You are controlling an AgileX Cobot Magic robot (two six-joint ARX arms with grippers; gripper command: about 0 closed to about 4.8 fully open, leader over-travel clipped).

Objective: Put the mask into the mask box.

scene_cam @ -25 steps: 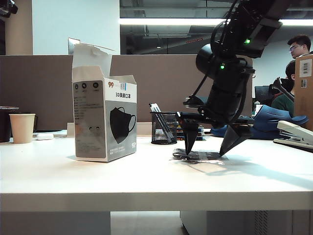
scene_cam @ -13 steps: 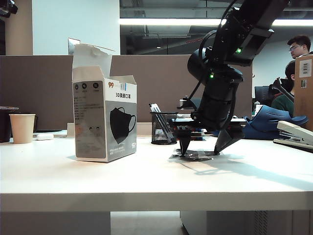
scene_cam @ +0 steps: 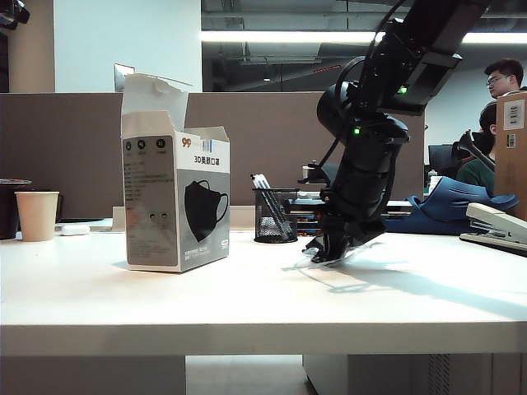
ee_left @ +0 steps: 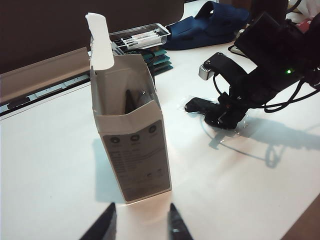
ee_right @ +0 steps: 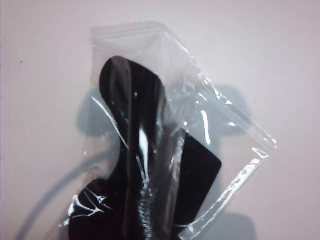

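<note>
Plastic-wrapped mask (ee_right: 150, 165) was pinched in right claw (scene_cam: 329, 251), right of box (scene_cam: 177, 206); left claw (ee_left: 140, 222) idled apart, empty. Next: lift, carry over flaps.

free: bare tabletop (scene_cam: 247, 300) along front edge | carton: mask box (scene_cam: 175, 202) top flaps up, mouth unblocked | obstacle: mesh pen cup (scene_cam: 275, 216) toward back edge, between box and right hand (scene_cam: 329, 247)

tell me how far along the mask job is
Done: the mask box stands on the table with its top flaps open. In hand: the right gripper is down at the table, fingers pinched on the wrapped mask. Left: lifting it, carrying it over and dropping it in. The left gripper hangs near the box, holding nothing.
</note>
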